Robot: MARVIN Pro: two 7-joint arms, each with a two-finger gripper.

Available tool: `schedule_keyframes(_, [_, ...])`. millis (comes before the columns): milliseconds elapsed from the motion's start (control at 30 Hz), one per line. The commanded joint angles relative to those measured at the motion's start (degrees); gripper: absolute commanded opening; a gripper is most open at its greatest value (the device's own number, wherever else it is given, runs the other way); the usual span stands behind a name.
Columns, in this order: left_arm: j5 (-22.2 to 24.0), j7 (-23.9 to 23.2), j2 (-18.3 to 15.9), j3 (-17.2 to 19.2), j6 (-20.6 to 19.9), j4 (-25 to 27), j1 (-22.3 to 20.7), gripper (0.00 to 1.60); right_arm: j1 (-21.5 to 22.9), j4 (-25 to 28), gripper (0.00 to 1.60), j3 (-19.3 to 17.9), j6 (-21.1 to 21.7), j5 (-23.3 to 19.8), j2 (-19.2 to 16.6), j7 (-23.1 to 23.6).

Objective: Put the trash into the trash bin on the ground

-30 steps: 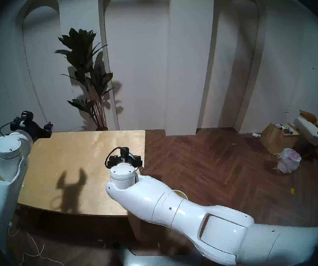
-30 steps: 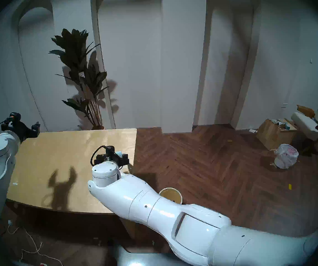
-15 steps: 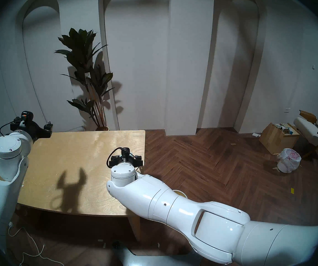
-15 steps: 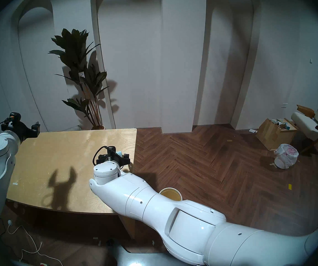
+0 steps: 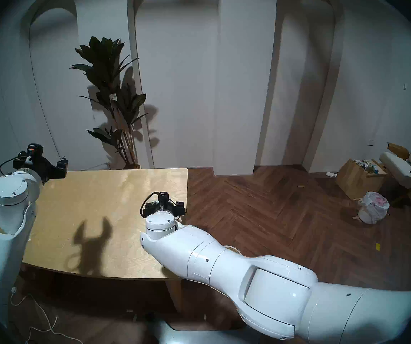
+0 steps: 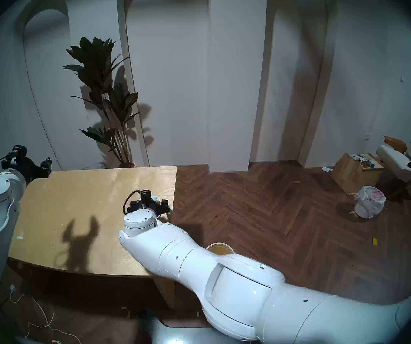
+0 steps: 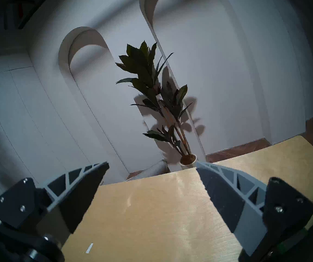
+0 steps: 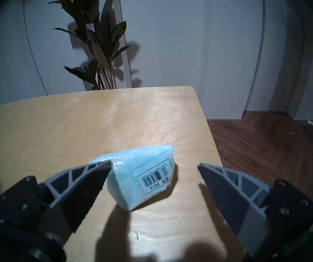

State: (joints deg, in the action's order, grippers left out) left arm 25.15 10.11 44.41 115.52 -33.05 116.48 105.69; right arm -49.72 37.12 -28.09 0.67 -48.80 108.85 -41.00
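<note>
Pale blue packet (image 8: 144, 172) sits between the right gripper (image 8: 153, 166)'s spread fingers, ungrasped; next they must pinch it, then swing right to the bin (image 6: 220, 249).

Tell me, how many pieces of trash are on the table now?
1. A pale blue barcoded packet lies near the right edge of the table, between the open fingers of the right end effector. The arm may hide others.

trash bin (image 6: 220, 248): mostly hidden by right arm (image 6: 224, 281); contents can't be told.
pale blue packet (image 8: 142, 172): near-left corner covered by a fingertip (image 8: 102, 166); barcode text blurred.
wooden box (image 5: 358, 178): contents too small to ID.
</note>
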Motion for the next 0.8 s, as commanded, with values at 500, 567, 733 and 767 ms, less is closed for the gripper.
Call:
schedule_keyframes(500, [-0.13, -0.21, -0.42, 0.86, 0.43, 0.80, -0.22, 1.60, 2.60, 2.82, 1.60, -1.94, -2.04, -0.10, -0.16, 4.68])
schedule_keyframes(567, [-0.13, -0.22, -0.42, 0.87, 0.44, 0.81, -0.21, 1.60, 2.79, 1.73, 1.60, -2.19, -2.05, -0.33, 0.20, 4.90])
schedule_keyframes(733, [-0.15, -0.25, -0.41, 0.89, 0.45, 0.81, -0.21, 1.60, 3.26, -2.35, 1.60, -3.39, -2.84, -1.14, 1.71, 6.27])
schedule_keyframes(767, [-0.15, -0.25, -0.41, 0.89, 0.45, 0.81, -0.21, 1.60, 3.26, -2.35, 1.60, -3.39, -2.84, -1.14, 1.71, 6.27])
